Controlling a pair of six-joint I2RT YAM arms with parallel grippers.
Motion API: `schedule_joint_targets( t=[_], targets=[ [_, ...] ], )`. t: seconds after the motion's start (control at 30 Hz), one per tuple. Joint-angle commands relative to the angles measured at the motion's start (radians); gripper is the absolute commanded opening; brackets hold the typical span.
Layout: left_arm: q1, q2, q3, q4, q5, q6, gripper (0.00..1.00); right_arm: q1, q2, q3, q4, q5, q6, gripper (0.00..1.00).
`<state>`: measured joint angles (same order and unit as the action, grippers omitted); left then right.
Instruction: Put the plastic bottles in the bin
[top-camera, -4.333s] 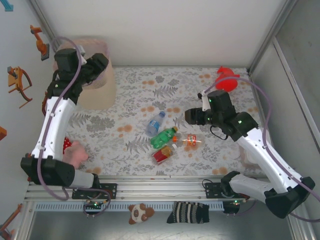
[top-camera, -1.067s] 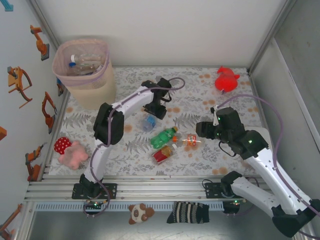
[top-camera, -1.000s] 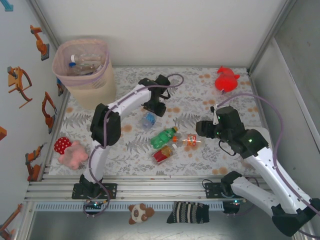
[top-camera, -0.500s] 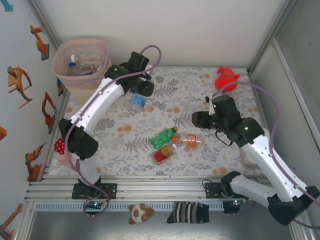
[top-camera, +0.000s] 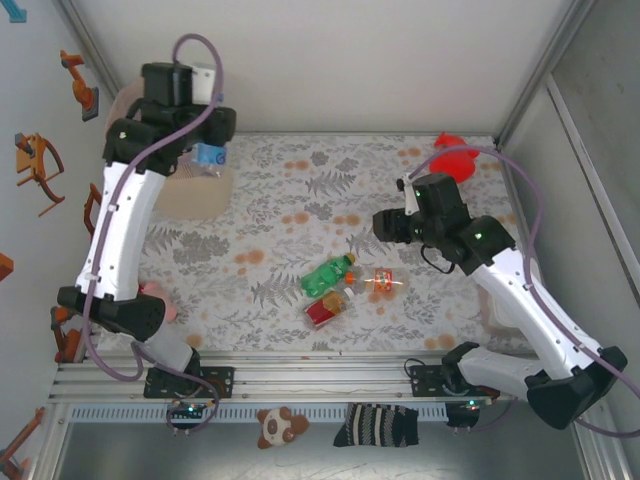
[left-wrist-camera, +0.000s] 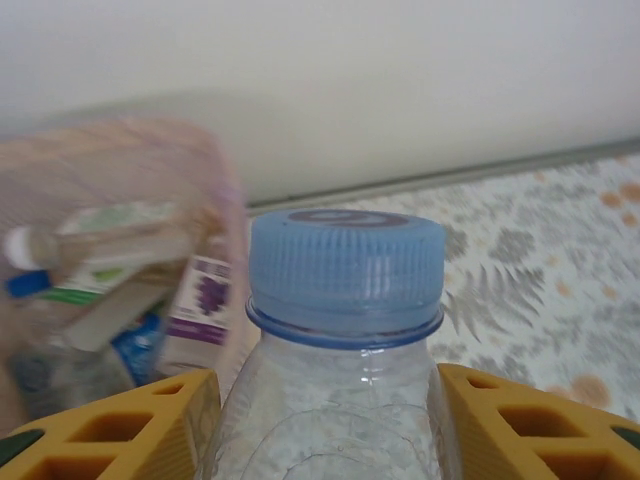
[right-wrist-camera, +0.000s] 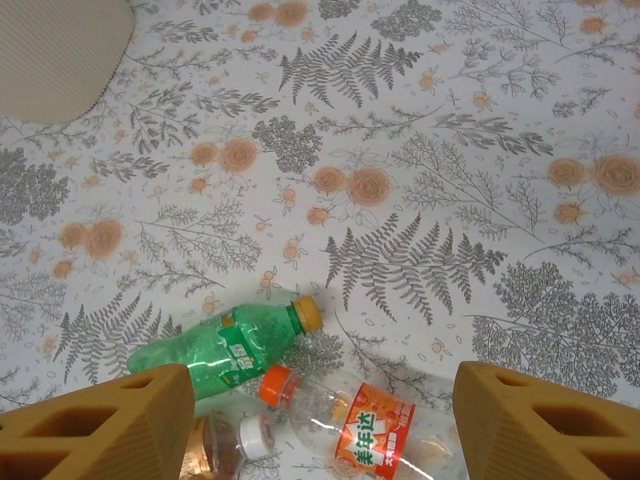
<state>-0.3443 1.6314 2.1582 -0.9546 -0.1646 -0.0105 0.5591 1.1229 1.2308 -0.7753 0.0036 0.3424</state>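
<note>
Just left of the left gripper (left-wrist-camera: 325, 420) sits the bin (top-camera: 195, 195), close; the gripper clamps a clear blue-capped bottle (left-wrist-camera: 345, 270), cap pointing out past its fingertips. Right gripper (right-wrist-camera: 320, 420) gapes empty above the green bottle (right-wrist-camera: 225, 355).

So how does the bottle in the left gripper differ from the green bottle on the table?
The clear bottle has a blue cap; the green bottle has a yellow-orange one. The clear bottle is clamped in the left gripper up near the bin; the green bottle lies on its side on the table, with no gripper on it. Both are small plastic bottles with their caps on.
</note>
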Motion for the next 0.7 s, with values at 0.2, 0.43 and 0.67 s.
schedule_joint_targets(
  t=[0.2, 0.43, 0.67],
  targets=[
    [0.213, -0.054, -0.048, 0.255, 0.095, -0.250, 0.55, 0.005, 0.024, 0.032, 0.045, -0.025, -0.015, 0.68],
    [0.327, -0.011, -0.126, 0.405, 0.130, -0.556, 0.52, 0.005, 0.034, 0.019, 0.053, -0.032, -0.017, 0.68],
    [0.379, 0.073, -0.180, 0.479, 0.031, -0.974, 0.51, 0.005, 0.062, 0.023, 0.059, -0.040, -0.019, 0.68]
  ],
)
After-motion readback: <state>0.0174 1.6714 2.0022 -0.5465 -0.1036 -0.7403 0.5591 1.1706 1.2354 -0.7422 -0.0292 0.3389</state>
